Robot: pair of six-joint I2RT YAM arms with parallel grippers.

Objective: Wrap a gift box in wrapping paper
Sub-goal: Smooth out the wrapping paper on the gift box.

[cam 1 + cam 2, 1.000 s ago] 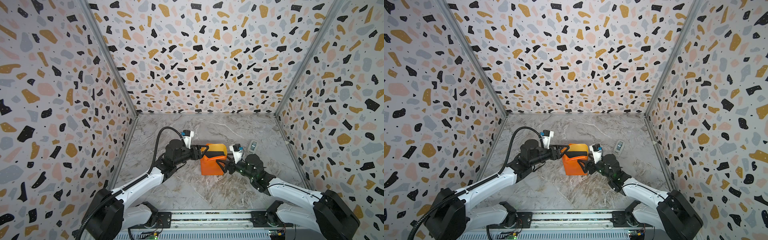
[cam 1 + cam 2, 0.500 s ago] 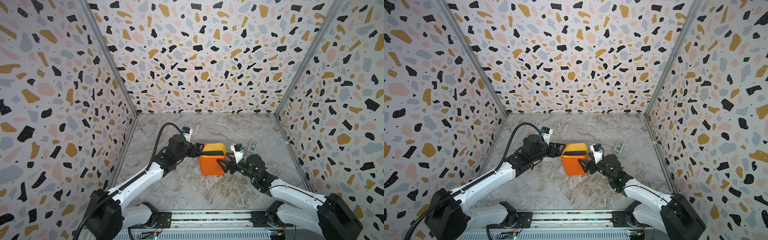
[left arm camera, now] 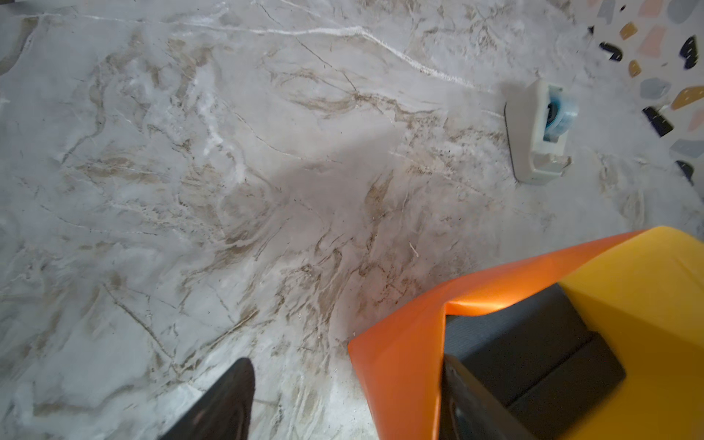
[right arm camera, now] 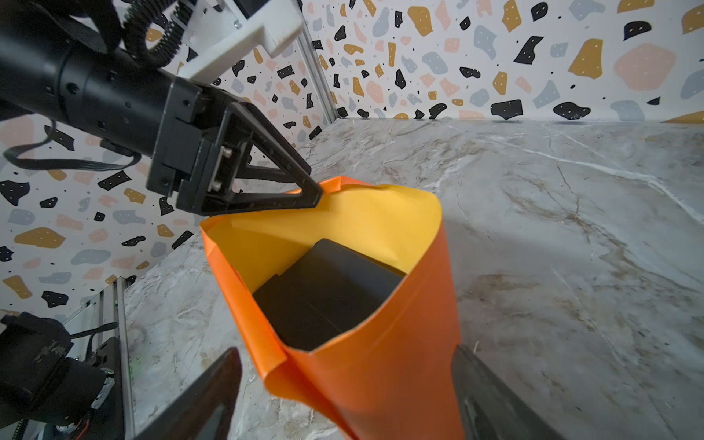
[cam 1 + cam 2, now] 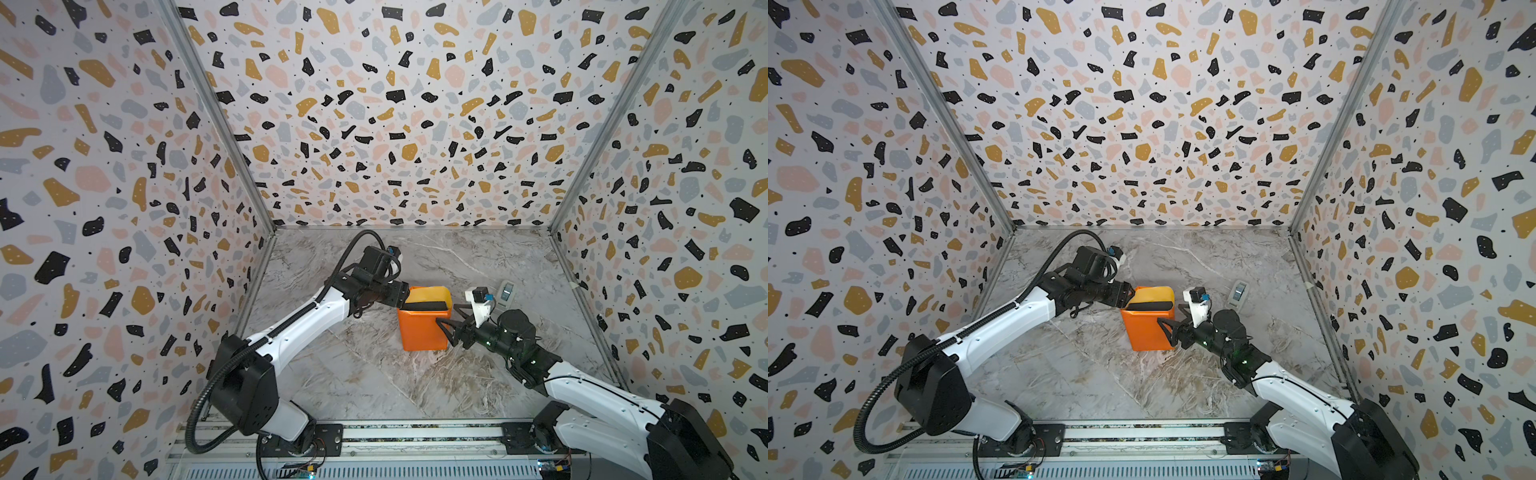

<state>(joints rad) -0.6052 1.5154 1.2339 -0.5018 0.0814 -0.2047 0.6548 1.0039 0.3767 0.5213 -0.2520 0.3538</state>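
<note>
Left jaws draw back and the wrapping paper (image 5: 422,332) straightens.
A second ago the left jaws reached across the paper's top, and the sheet sat skewed with a creased flap. Now they have withdrawn to its rear left corner, tipped more steeply down. The paper stands as a straight-sided sleeve, and the gift box (image 5: 428,306) shows uncovered in its open top.

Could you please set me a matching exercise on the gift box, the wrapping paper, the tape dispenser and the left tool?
Things:
1 gift box
2 wrapping paper
3 tape dispenser
4 left tool

States:
A orange outside, yellow inside
B standing apart on the table
C dark, inside the paper sleeve
D at the sleeve's open rim

Pairs: 1-C, 2-A, 3-B, 4-D
</note>
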